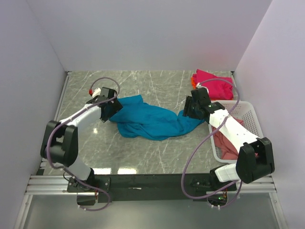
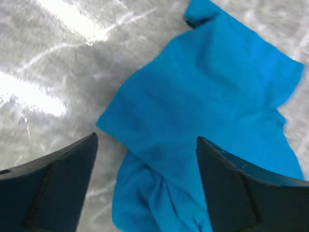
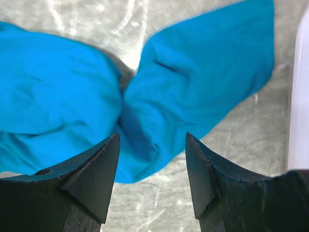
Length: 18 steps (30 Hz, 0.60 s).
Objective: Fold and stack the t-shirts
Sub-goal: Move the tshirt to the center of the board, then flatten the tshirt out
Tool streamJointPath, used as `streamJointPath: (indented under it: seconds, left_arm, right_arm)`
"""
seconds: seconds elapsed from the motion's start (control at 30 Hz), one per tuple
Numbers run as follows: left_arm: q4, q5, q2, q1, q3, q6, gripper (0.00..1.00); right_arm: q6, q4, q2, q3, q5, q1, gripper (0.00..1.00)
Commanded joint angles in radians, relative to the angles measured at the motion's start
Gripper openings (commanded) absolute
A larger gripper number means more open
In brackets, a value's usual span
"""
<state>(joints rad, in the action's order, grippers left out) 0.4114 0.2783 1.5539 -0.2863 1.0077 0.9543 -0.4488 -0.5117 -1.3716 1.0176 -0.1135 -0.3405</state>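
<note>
Teal-blue t-shirt [image 1: 150,121] lay crumpled on the marble table [image 1: 157,83], stretched between the two grippers in the overhead view. Left gripper [image 1: 112,109] sat at its left end and right gripper [image 1: 189,111] at its right end. A magenta-pink t-shirt [image 1: 212,86] lay beyond the right gripper.

Left wrist: jaws spread wide, nothing held, teal cloth below and ahead.

Right wrist: jaws parted, empty, bunched teal cloth directly under the gap.

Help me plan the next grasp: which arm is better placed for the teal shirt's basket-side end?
Right: the right tool hangs open over that end of the teal shirt; the left tool sits opposite.
</note>
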Motion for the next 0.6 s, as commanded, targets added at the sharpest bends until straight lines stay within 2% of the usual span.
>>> streamJointPath:
  seconds: [0.0,0.17,0.37,0.43,0.5,0.57]
  left_arm:
    - [0.000,0.018,0.067,0.022,0.055,0.004,0.86]
    - [-0.048,-0.042,0.127,0.041,0.043,-0.012,0.77]
    - [-0.008,-0.025,0.230,0.042,0.069,0.014,0.69]
    - [-0.006,-0.036,0.258,0.044,0.080,0.011,0.56]
    - [0.013,-0.022,0.276,0.045,0.103,0.021,0.01]
    - [0.073,0.004,0.279,0.053,0.123,0.043,0.01]
  right_arm:
    - [-0.044,-0.007,0.011,-0.040,-0.037,0.000,0.64]
    - [-0.059,0.013,0.020,-0.096,-0.002,-0.005,0.64]
    - [-0.064,0.007,0.028,-0.097,-0.015,-0.003,0.64]
    - [-0.067,-0.005,0.029,-0.091,-0.029,-0.003,0.64]
    - [-0.070,-0.007,0.035,-0.090,-0.032,-0.003,0.64]
    - [-0.070,-0.005,0.045,-0.094,-0.026,-0.003,0.64]
